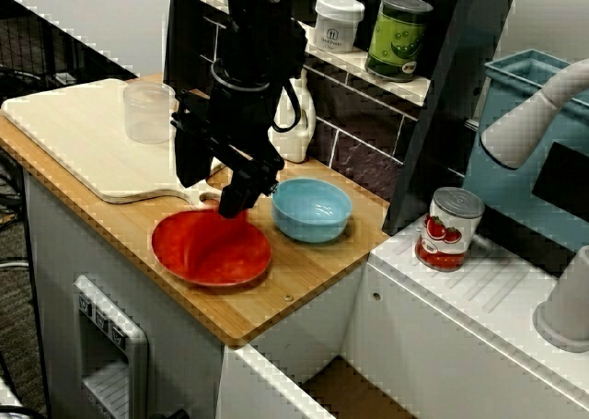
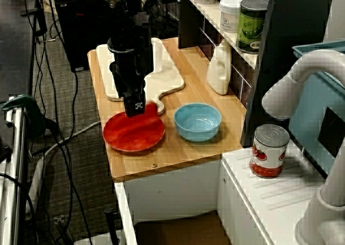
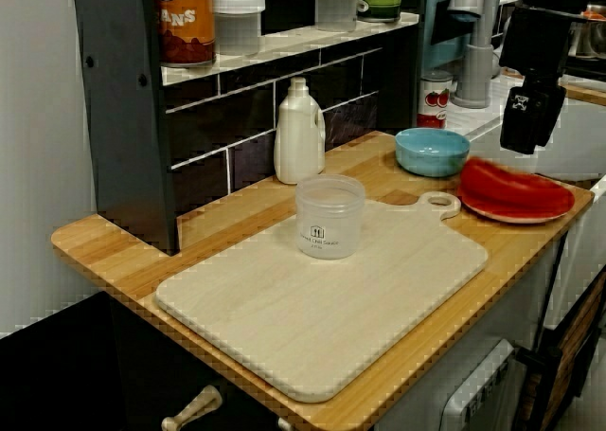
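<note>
My black gripper (image 1: 230,203) hangs low over the far rim of a red plate (image 1: 212,249) on the wooden counter. From the high side view the gripper (image 2: 134,109) meets the plate (image 2: 135,133) at the edge nearest the cutting board. In the low view along the counter, the gripper (image 3: 521,137) sits just above the plate (image 3: 521,194), whose left edge looks blurred. The jaws read as two separate dark fingers, open with a gap between them. A light blue bowl (image 1: 311,209) stands right beside the plate.
A pale cutting board (image 1: 74,138) carries a clear plastic cup (image 1: 147,112). A white bottle (image 1: 294,124) stands by the tiled back wall under a shelf with a green can (image 1: 398,37). A tomato can (image 1: 448,228) sits on the white sink unit.
</note>
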`<action>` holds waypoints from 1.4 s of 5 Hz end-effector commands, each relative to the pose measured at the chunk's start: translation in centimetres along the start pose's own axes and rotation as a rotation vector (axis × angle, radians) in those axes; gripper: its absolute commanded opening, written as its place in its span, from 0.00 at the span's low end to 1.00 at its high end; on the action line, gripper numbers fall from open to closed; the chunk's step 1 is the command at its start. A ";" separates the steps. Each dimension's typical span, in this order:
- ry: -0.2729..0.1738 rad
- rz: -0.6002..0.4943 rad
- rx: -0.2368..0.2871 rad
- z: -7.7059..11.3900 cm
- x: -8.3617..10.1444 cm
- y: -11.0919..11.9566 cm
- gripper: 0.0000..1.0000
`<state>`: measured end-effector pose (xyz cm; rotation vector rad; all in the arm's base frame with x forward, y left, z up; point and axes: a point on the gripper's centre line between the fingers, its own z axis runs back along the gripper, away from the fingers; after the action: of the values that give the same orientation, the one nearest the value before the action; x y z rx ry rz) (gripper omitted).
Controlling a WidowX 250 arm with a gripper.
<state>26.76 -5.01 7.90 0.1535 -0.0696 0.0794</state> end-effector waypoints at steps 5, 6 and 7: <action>-0.038 -0.001 -0.069 3.1 -1.4 2.0 1.00; -0.034 -0.010 -0.135 5.0 -2.3 1.9 0.94; -0.055 -0.022 -0.153 6.1 -2.7 1.3 0.00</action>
<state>23.22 -5.86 12.85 0.0141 -0.0800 0.0520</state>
